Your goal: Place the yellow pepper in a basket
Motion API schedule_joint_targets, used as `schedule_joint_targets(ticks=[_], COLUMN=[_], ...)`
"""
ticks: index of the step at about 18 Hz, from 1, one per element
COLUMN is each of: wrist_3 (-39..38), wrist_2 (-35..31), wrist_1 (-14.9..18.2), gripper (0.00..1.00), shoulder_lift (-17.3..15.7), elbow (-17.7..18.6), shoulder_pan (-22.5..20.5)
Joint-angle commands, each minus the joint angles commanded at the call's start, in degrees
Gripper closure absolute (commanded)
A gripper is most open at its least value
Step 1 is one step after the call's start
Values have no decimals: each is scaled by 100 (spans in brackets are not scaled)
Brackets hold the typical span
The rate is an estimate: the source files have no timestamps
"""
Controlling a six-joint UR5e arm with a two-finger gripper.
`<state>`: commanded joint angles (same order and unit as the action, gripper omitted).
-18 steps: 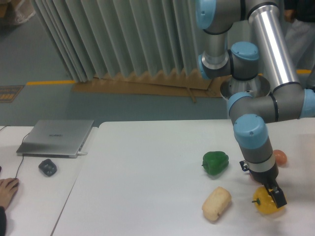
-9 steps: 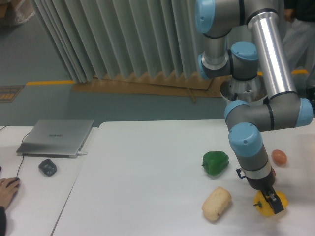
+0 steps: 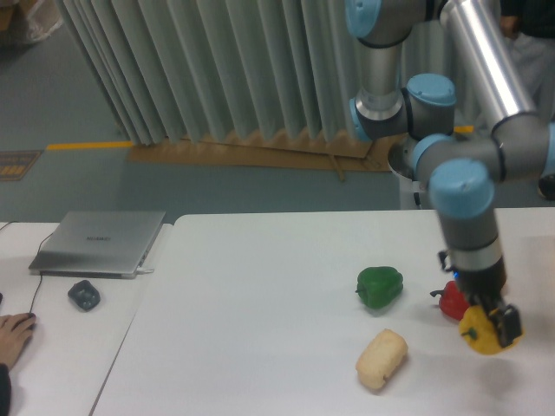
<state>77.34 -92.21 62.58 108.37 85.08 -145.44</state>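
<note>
The yellow pepper (image 3: pixel 482 337) is glossy bright yellow and sits between the fingers of my gripper (image 3: pixel 491 332) at the right of the white table. It hangs a little above the table top; a faint shadow lies under it. The gripper is shut on it. The red pepper (image 3: pixel 450 301) lies just behind and left of the gripper, partly hidden by it. No basket is in view.
A green pepper (image 3: pixel 379 287) lies at mid-table and a pale beige bread-like lump (image 3: pixel 381 359) in front of it. On the left table are a closed laptop (image 3: pixel 98 242), a dark mouse (image 3: pixel 84 295) and a person's hand (image 3: pixel 13 334).
The gripper has lifted the yellow pepper off the table and carried it up and to the right. The red pepper now shows; the orange fruit at far right is now hidden behind the arm.
</note>
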Motion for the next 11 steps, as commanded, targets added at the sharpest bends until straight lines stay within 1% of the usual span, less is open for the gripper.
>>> schedule_joint_targets(ticks=[1, 2, 3, 5, 6, 8, 11], wrist_3=[70, 514, 1067, 1886, 2107, 2337, 2373], wrist_2=[44, 62, 106, 194, 194, 194, 150], wrist_1=[-17, -35, -35, -61, -114, -307, -868], gripper=[52, 52, 52, 51, 51, 51, 51], shoulder_lift=[-9, -9, 61, 455, 596, 816, 1238], elbow=[-17, -61, -122, -359, -482, -588, -606], shoulder_pan=[-202, -518, -869, -1284, -1373, -1496, -1505])
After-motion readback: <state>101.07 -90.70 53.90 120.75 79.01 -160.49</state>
